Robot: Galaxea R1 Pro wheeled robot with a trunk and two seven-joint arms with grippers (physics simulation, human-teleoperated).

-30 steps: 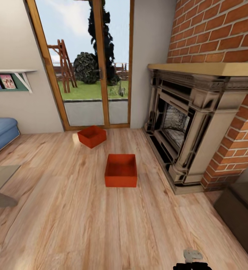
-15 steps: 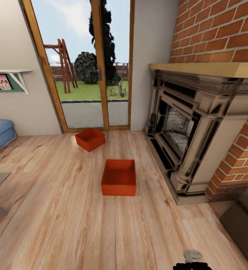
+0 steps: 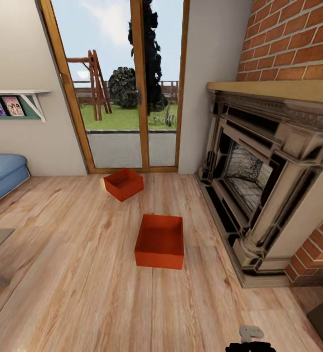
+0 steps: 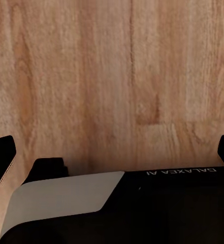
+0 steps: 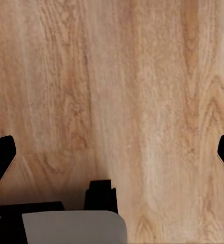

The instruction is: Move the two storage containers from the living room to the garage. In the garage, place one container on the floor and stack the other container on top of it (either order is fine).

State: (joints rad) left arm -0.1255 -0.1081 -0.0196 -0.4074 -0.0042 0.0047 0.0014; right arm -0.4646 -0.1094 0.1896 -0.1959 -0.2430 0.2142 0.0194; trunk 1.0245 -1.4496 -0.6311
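Both pincers hang over bare plank floor with their fingers spread wide and nothing between them: the left pincer shows a dark fingertip at each side of its wrist view, and the right pincer likewise.

The two storage containers sit on the wood floor of the living room. The nearer container lies out in the open floor, a clear stretch away from the hearth edge of the cream-coloured fireplace. The farther container sits turned at an angle, close to the glass doors. A blue sofa stands at the left wall.
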